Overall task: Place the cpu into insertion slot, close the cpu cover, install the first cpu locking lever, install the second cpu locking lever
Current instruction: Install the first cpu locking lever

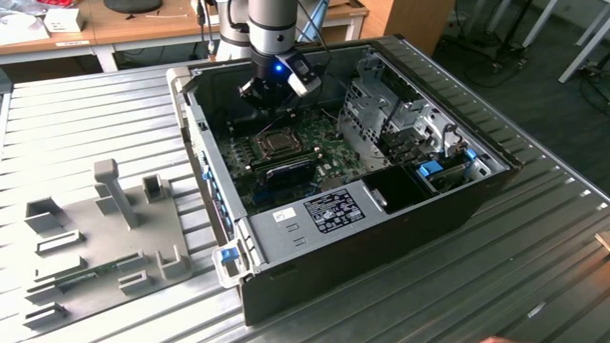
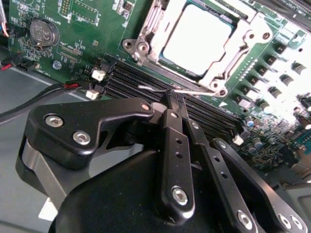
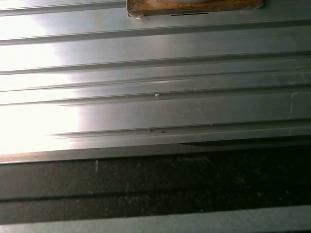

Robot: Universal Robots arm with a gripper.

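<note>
I judge the chip (image 2: 197, 39) seated and cover (image 2: 240, 52) down; my gripper (image 2: 170, 97), fingers closed together, sits at a lever (image 2: 146, 88) seemingly unlatched.

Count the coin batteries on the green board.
1. The coin battery sits near an edge of the green board. Part of the board is covered, so more could be hidden.

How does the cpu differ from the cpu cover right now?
The cpu is a solid pale square; the cpu cover is an open metal frame with a square window. The cpu shows within that window; the cpu cover lies around it, down flat. Both are silvery and lie flat.
</note>
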